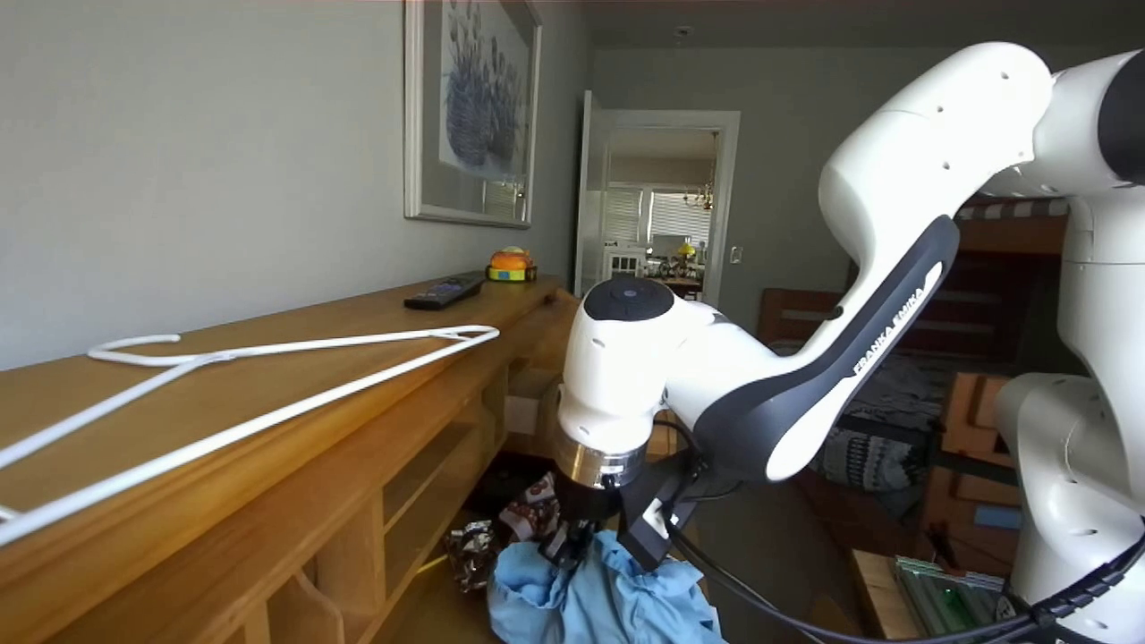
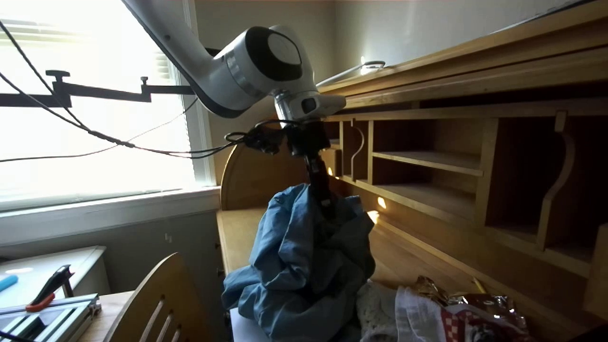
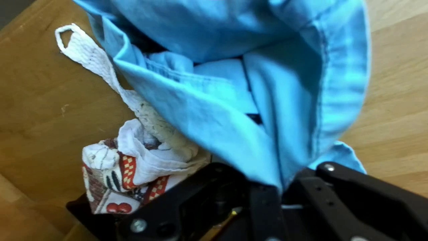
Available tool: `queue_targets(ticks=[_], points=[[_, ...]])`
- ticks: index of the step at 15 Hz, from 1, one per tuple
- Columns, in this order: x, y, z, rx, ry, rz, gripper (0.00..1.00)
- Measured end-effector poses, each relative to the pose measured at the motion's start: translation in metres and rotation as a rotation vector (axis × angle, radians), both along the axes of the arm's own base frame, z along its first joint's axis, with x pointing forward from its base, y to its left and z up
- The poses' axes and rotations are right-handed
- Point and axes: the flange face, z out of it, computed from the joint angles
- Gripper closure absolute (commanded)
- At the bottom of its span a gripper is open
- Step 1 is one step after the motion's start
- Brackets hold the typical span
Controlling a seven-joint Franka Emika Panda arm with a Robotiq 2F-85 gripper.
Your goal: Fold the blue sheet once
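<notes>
The blue sheet (image 1: pixel 617 604) is a crumpled light blue cloth with stitched hems. It is bunched on the wooden desk and shows in both exterior views (image 2: pixel 294 266). In the wrist view the sheet (image 3: pixel 204 97) rises in folds to my gripper (image 3: pixel 282 189). The two fingers are closed together with a pinch of the cloth between them. In an exterior view my gripper (image 2: pixel 327 202) points down into the top of the bunched cloth, and its fingertips are partly hidden by folds. Part of the sheet lies on the desktop; its lower folds are hidden.
A desk hutch with wooden cubbies (image 2: pixel 427 164) stands close beside the gripper. A white hanger (image 1: pixel 210 358) and a remote (image 1: pixel 445 292) lie on its top. A patterned red and white cloth (image 3: pixel 128 167) and crinkled foil (image 1: pixel 471 555) lie near the sheet. A chair (image 2: pixel 159 285) stands at the desk's front.
</notes>
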Motion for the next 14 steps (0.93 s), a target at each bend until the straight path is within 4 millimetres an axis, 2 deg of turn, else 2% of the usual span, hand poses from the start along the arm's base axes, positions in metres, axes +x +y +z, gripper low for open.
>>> queue_targets(ticks=[4,10,14], points=[[-0.016,-0.004,-0.009,-0.097,0.020,-0.202,0.99],[-0.056,0.001,-0.014,-0.241,0.161,-0.471,0.99],[-0.062,0.001,-0.023,-0.259,0.175,-0.573,0.99]])
